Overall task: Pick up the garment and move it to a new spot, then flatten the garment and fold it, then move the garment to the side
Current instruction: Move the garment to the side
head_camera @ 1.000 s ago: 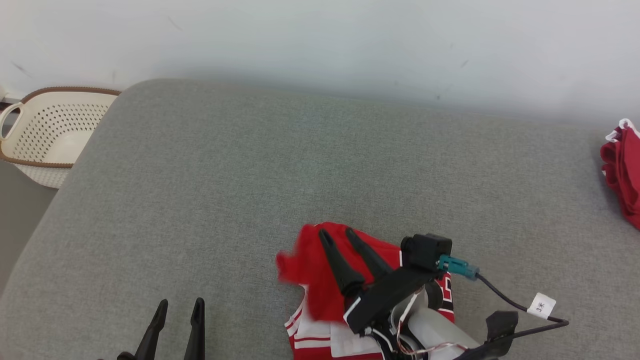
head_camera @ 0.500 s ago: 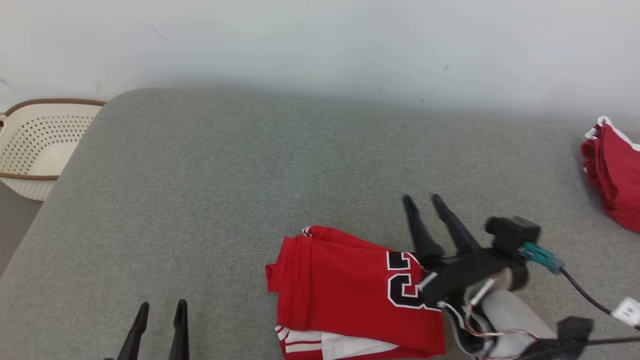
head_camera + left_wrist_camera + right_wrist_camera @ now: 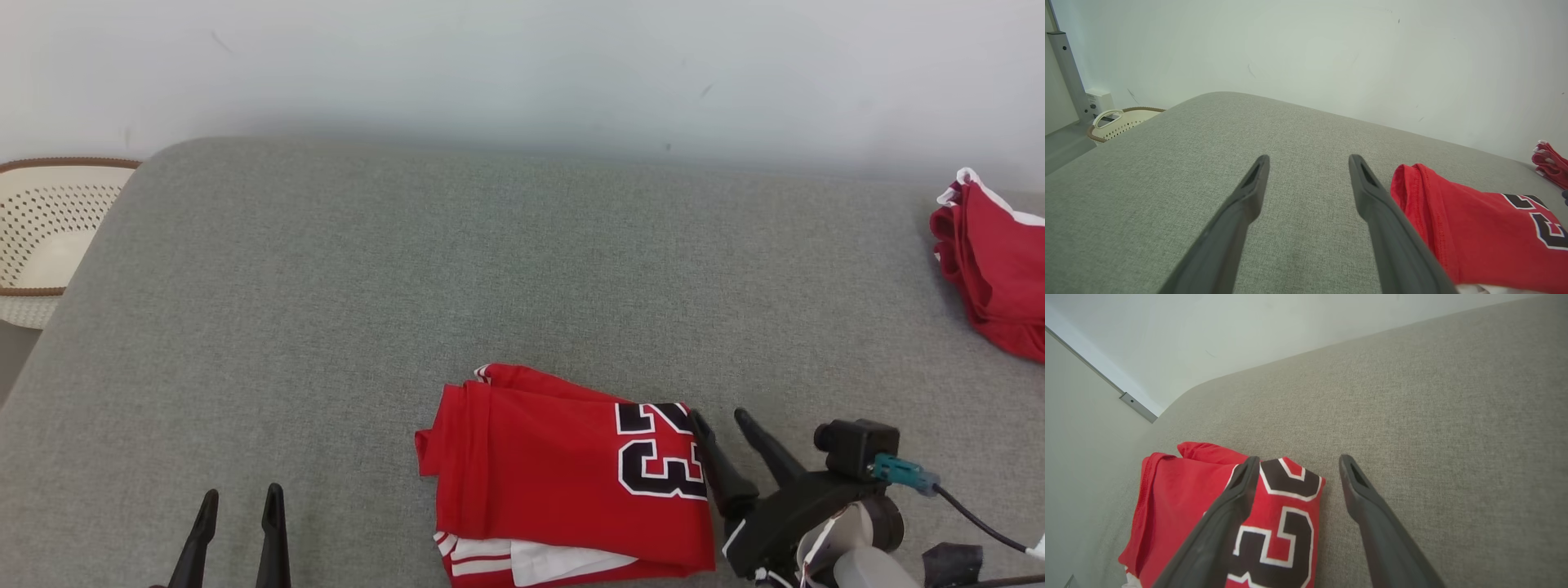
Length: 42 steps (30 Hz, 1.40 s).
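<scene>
The garment (image 3: 555, 478) is a red jersey with black-and-white number print, folded into a compact rectangle near the front of the grey padded surface (image 3: 457, 278); white trim shows at its lower edge. My right gripper (image 3: 720, 420) stands open just off the garment's right edge, holding nothing. In the right wrist view the garment (image 3: 1286, 531) lies under and left of the gripper (image 3: 1298, 463). My left gripper (image 3: 238, 494) is open at the lower left, apart from the cloth. In the left wrist view it (image 3: 1308, 161) has the garment (image 3: 1478, 237) to its right.
A second red cloth pile (image 3: 992, 273) lies at the far right edge of the surface. A cream perforated basket (image 3: 41, 237) stands on the floor off the left end. A pale wall runs behind.
My right gripper let go of the garment's flap and drew back to the right and toward me; the garment now lies folded flat. The camera view shifted right a little.
</scene>
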Available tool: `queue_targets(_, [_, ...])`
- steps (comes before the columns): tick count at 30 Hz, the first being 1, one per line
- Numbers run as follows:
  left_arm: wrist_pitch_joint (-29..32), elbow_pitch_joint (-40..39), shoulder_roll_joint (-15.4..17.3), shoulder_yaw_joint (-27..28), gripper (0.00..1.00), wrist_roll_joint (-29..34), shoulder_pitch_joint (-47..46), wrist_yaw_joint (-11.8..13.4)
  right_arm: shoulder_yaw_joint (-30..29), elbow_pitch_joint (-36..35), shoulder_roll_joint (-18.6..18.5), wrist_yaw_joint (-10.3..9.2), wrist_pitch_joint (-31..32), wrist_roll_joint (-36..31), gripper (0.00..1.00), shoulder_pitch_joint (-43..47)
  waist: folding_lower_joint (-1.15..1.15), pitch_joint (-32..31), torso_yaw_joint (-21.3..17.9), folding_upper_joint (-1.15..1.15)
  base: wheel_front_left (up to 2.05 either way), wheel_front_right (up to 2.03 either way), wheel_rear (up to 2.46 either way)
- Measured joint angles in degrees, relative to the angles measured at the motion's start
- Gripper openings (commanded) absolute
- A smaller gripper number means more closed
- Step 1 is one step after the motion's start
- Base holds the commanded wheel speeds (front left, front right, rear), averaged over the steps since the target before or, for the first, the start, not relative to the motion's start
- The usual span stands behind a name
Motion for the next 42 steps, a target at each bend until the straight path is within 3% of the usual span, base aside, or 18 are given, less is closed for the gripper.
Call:
queue_targets(15, [0.0,0.11,-0.01,-0.1,1.0,-0.03,-0.33,-0.02,1.55,1.94,1.78,0.0,10.85,1.03,1.0,3.9,0.0,0.87,0.66,0.0,0.0,0.0,0.0])
queue_targets(16, [0.0,0.15,0.0,-0.09,1.0,-0.08,-0.32,-0.02,1.82,2.23,1.99,0.0,11.15,1.27,0.85,3.58,0.0,0.86,0.71,-0.01,0.0,0.0,0.0])
queue_targets(18, [0.0,0.23,-0.01,-0.05,1.0,-0.09,-0.34,-0.11,2.56,2.21,2.32,0.0,10.59,1.35,0.0,3.01,0.0,0.79,0.82,0.0,0.0,0.0,0.0])
queue_targets(31, [-0.01,0.11,0.0,-0.25,1.0,-1.31,-0.32,0.35,2.42,2.2,-1.27,0.0,7.12,0.32,0.0,-5.71,0.01,0.48,-0.69,0.0,0.0,0.0,0.0])
queue_targets(42, [-0.07,-1.79,0.0,-0.45,1.0,-1.58,-2.53,0.18,1.2,2.47,-9.07,0.0,9.49,-1.16,0.0,-19.46,0.02,4.66,-2.88,0.0,0.0,0.0,0.0])
